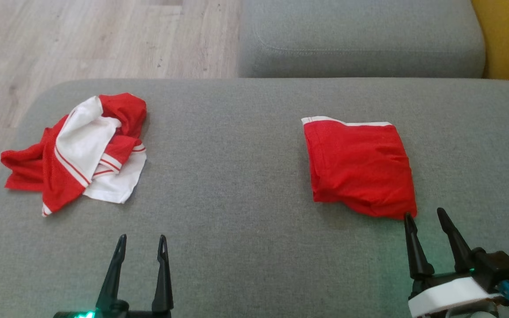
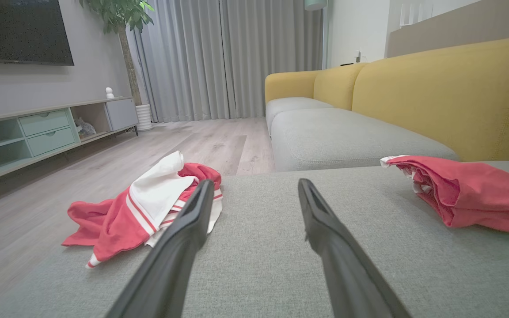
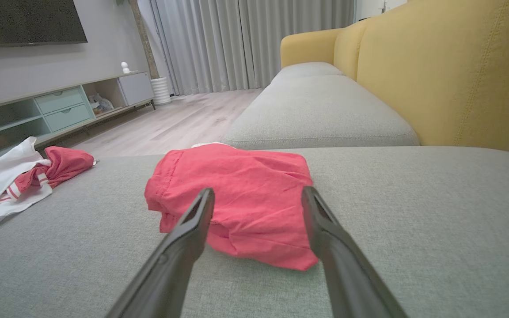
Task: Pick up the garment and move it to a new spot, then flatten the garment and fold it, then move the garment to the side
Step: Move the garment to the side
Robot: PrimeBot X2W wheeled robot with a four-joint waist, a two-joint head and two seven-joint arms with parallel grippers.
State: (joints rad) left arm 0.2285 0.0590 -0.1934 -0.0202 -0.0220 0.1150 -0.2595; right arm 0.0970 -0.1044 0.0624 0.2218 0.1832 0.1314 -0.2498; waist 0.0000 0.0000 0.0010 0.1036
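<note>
The garment [image 1: 82,150] lies crumpled at the left of the grey sofa cushion [image 1: 237,185], red with white panels and red-striped trim; it also appears in the left wrist view [image 2: 148,207] and at the left edge of the right wrist view [image 3: 20,176]. My left gripper [image 1: 142,240] stands open near the cushion's front edge, a short way in front and to the right of the garment, holding nothing. My right gripper [image 1: 426,215] is open too, its fingertips just at the near corner of a folded red bundle [image 1: 360,168].
The folded red bundle [image 3: 237,198] sits on the right half of the cushion. A second grey seat cushion [image 1: 360,39] lies beyond, with a yellow sofa back [image 2: 449,97] to the right. Wooden floor [image 1: 82,39] lies past the cushion's left and far edges.
</note>
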